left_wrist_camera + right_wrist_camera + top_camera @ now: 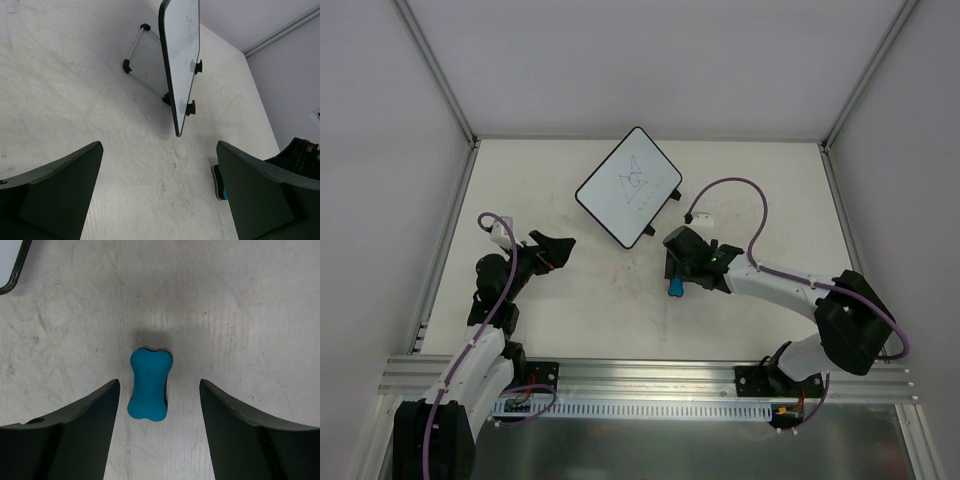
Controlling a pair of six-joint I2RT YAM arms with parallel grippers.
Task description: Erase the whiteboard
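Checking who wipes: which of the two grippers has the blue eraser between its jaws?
The right gripper: the eraser lies on the table between its open jaws, ungripped. The left gripper, also open, faces the whiteboard with nothing between.

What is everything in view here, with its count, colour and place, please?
whiteboard: one, white with black rim and thin dark scribbles, far middle of the table, propped on a stand.
stand: one, silver rod with black feet, behind the whiteboard.
eraser: one, blue, bone-shaped, on the table nearer than the whiteboard.
table: one, off-white, scuffed, under everything.
left end effector: one, black, open, empty, near left.
right end effector: one, black, open, straddling the eraser.
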